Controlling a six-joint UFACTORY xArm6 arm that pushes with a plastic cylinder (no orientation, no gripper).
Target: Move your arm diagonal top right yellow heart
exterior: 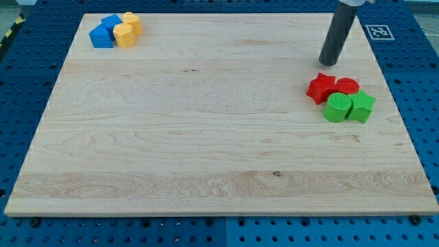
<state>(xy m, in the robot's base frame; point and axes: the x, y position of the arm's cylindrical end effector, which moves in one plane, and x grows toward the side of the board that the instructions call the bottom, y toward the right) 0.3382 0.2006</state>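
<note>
My tip [329, 62] is planted on the wooden board [206, 137], a bare dark rod with nothing pinched and nothing pressed against it, standing just above the red star block [320, 88] on the view's right side.

Taking that red star as our marker and working from the view's bottom upward: lowest of the right-hand cluster are two green blocks, just below and right of the star. The green cylinder [337, 108] sits touching the green block [361, 107] beside it, whose shape looks many-sided. Next up, the red cylinder [347, 86] is snug against the star's right edge. Then the tip, close above the star but clear of it.

Now far across the board, well to the left of the star and higher, near the top-left corner, is the second cluster. Two blue blocks, one [101, 36] at the view's left and another [112, 23] behind it, are huddled with two yellow pieces. The yellow heart [124, 34] appears to be the farther one, the other yellow block [132, 23] touching it in front. The tip is well apart from that heart.
</note>
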